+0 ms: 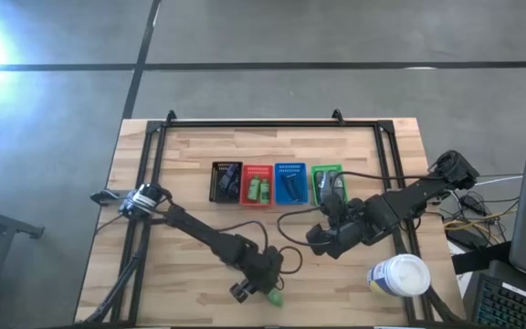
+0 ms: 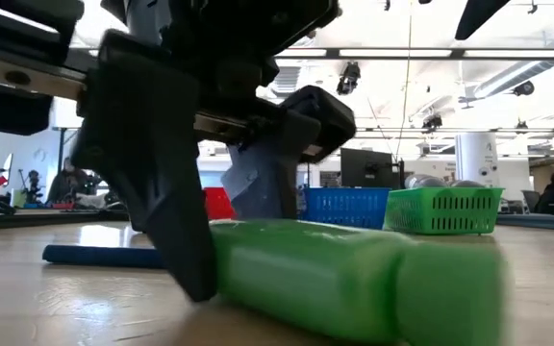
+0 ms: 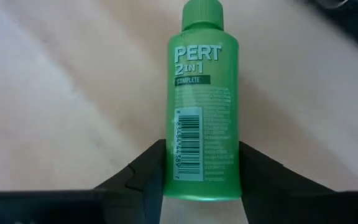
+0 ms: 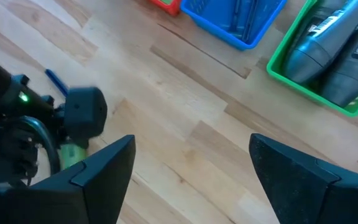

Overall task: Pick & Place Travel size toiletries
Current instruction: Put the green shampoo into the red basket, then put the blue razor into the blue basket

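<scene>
A bright green bottle point(image 3: 202, 93) with a green cap lies on its side on the wooden table near the near edge point(image 1: 273, 296). My left gripper point(image 3: 202, 171) is down at the bottle's bottom end, shut on it. My right gripper point(image 4: 191, 180) hovers open over bare table point(image 1: 322, 239), just near of the green basket and holding nothing. Other green bottles lie in the red basket point(image 1: 257, 186). Dark tubes point(image 4: 334, 43) fill the green basket point(image 1: 327, 181). Thin dark sticks lie in the blue basket point(image 1: 290, 183). My left gripper pinches the green bottle at its bottom end point(image 3: 201, 186), one finger point(image 3: 145, 180) on each long side, below the barcode. The fingers come down from above and lie across the bottle. The bottle lies flat on the table point(image 2: 344, 279), cap end pointing away from the gripper.
A black basket point(image 1: 226, 181) stands left of the red one. A large white canister point(image 1: 400, 275) stands at the table's near right corner. A thin blue stick point(image 2: 94, 255) lies on the table beside the left gripper. Black rails frame the table top point(image 1: 245, 125).
</scene>
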Controlling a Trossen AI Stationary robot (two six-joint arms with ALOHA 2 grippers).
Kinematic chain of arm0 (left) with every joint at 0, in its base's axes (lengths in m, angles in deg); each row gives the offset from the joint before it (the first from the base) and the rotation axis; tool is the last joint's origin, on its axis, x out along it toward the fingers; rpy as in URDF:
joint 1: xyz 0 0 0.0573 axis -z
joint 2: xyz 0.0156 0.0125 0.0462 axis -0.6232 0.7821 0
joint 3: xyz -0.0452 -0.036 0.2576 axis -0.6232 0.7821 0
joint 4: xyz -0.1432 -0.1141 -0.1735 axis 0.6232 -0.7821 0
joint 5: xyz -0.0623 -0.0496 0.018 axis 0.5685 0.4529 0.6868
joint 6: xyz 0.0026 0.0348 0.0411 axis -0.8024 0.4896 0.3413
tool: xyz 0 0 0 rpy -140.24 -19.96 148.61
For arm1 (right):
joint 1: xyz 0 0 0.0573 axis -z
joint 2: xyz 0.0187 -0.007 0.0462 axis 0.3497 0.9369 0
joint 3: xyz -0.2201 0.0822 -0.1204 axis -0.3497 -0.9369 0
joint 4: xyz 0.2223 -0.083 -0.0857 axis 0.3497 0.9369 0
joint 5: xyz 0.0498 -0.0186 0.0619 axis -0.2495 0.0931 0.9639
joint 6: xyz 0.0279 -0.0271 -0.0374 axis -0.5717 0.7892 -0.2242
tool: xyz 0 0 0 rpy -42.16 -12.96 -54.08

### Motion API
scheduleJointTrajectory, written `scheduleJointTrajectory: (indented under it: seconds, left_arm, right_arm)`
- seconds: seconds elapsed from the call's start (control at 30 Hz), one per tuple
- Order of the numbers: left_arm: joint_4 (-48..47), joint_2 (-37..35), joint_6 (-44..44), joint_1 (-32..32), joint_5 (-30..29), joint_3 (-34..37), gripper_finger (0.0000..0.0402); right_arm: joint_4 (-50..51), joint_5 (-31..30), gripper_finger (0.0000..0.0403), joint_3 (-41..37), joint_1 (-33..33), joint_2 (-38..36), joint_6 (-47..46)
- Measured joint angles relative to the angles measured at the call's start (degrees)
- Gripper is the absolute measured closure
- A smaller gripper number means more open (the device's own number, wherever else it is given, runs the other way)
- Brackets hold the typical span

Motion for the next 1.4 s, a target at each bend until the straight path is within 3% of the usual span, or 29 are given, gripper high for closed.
scheduleJointTrajectory:
  seconds: [0.17,0.3,0.43,0.53,0.63,0.7,0.9,1.1,1.4]
  left_arm:
    - [-8.0,-4.3,-2.1,0.0,-13.8,0.0,0.0240]
    - [-11.8,-10.4,-12.7,-0.5,-22.0,0.8,0.0240]
    - [-12.6,-18.2,-34.7,-1.4,-33.5,5.2,0.0240]
    - [-12.7,-24.3,-61.9,-3.3,-41.5,11.4,0.0240]
    - [-10.6,-28.7,-84.2,-6.7,-42.5,19.5,0.0240]
    - [-5.0,-30.5,-91.3,-9.3,-42.5,25.3,0.0240]
    - [14.7,-31.6,-93.6,-19.3,-36.9,35.1,0.0240]
    - [16.6,-30.9,-91.7,-25.8,-34.2,35.5,0.0238]
    - [20.3,-30.4,-87.6,-26.6,-31.2,33.0,0.0165]
  right_arm:
    - [0.5,-0.4,0.0103,0.0,0.0,-1.4,0.2]
    - [2.0,-3.9,0.0119,0.0,0.0,-4.2,-0.1]
    - [4.6,-9.8,0.0132,0.0,0.0,-8.1,-3.0]
    - [5.8,-15.1,0.0140,-0.3,0.2,-11.2,-4.5]
    - [5.6,-18.6,0.0146,-0.9,1.4,-14.1,-3.9]
    - [5.5,-19.8,0.0147,-1.6,2.7,-15.6,-3.0]
    - [5.5,-19.2,0.0137,-4.9,6.9,-18.1,-1.8]
    - [5.5,-18.5,0.0121,-7.7,9.8,-19.5,-1.6]
    - [5.5,-16.4,0.0103,-8.9,12.6,-21.3,2.5]
